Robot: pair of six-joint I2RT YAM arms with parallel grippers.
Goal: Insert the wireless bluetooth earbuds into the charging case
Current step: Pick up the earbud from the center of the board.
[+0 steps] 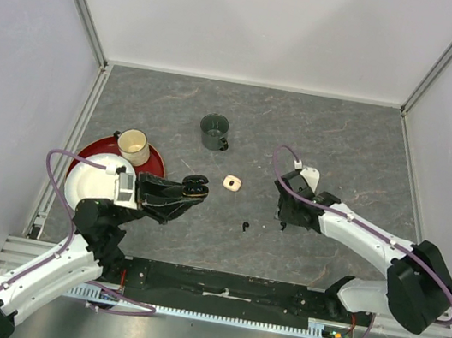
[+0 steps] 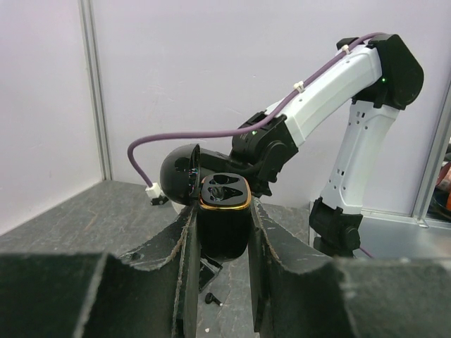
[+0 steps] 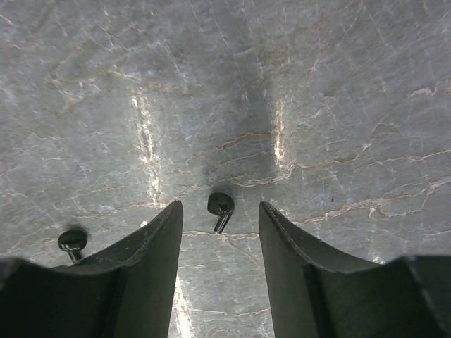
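Table (image 1: 360, 148): the mug (image 1: 213, 130), a cream object (image 1: 232, 183) and a second black earbud (image 3: 72, 241) lie clear of my right end effector (image 3: 220, 206). It is released astride a black earbud (image 3: 221, 210) whose stem runs along the gap toward my wrist. My left end effector (image 2: 220, 220) grasps the open case (image 2: 224, 191).

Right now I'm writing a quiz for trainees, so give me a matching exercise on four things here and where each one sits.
1 black charging case
2 dark green mug
3 black earbud
4 cream cup

A on the red plate
B on the table, between the right gripper and its open jaws
C clamped in the left gripper, lid open
D standing by itself toward the back

Pairs: 1-C, 2-D, 3-B, 4-A
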